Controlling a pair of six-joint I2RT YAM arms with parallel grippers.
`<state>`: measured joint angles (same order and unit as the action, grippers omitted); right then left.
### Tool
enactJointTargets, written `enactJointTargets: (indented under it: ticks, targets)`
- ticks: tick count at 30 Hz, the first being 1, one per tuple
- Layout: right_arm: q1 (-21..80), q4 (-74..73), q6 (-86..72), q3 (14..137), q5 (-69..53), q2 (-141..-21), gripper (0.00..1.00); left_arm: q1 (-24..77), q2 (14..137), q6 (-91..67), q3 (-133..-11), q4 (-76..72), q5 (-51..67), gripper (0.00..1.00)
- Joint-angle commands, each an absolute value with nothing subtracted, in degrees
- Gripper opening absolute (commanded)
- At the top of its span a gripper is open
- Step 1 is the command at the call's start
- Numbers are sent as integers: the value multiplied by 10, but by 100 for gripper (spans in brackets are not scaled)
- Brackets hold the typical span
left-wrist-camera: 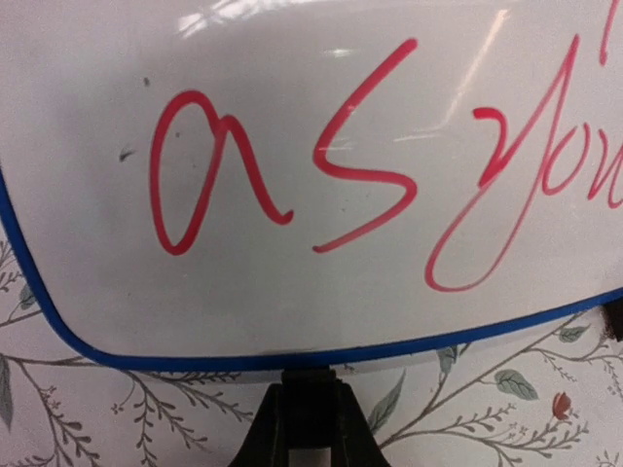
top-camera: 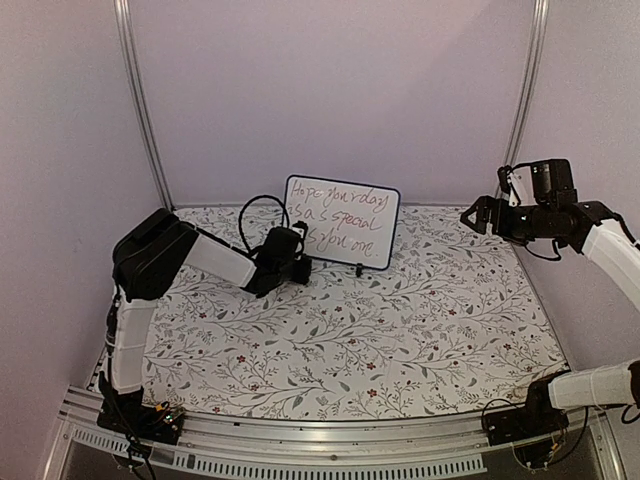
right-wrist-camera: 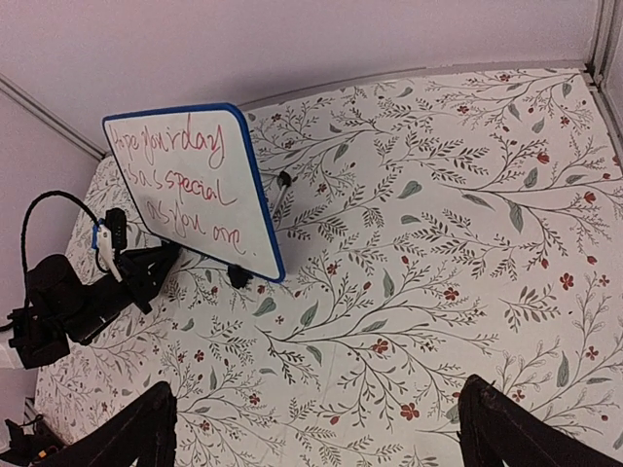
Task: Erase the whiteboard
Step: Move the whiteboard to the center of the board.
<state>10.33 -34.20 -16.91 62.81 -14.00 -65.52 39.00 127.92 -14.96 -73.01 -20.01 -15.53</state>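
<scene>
Upright on black feet at the back of the table, a little left of centre, on the floral cloth (top-camera: 420,330): the whiteboard (top-camera: 342,222). Bears three lines of reddish handwriting inside a dark blue frame, none of it wiped.

On the left: rises from a base at the near left corner, folds sharply at the elbow, then reaches right and away, low over the cloth. Ends with the left gripper (top-camera: 298,265) just beside the board's lower left corner; touching or not, cannot tell. Carries a black cable (top-camera: 250,212) in a loop above the wrist. Through the left wrist camera, shows only that lower corner of the board close up, with the blue rim curving along the bottom and one black foot (left-wrist-camera: 310,423) beneath it, and the black fingers in sight at the bottom centre. Closed almost tight; something most likely sits in the grip.

On the right: climbs from a base at the near right corner, leaves the overhead view, shows again high by the right wall. Holds the right gripper (top-camera: 480,215) in the air, pointing left, well apart from the board and well above the cloth. Spreads its fingers (right-wrist-camera: 127,438) wide, one dark tip in each lower corner of the wrist view, nothing held between.
</scene>
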Motion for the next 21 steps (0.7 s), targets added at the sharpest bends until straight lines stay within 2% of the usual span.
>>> enactJointTargets:
  ticks: [1, 6, 21]
  targets:
    - [100, -327, -168, 619, -145, -646, 99, 426, 1239, -115, -699, -261, -130, 0]
    - [100, -325, -166, 618, -152, -645, 99, 450, 1219, -103, -654, -305, -95, 0]
    - [106, -256, -150, 568, -288, -596, 99, 519, 1190, -108, -557, -406, -9, 0]
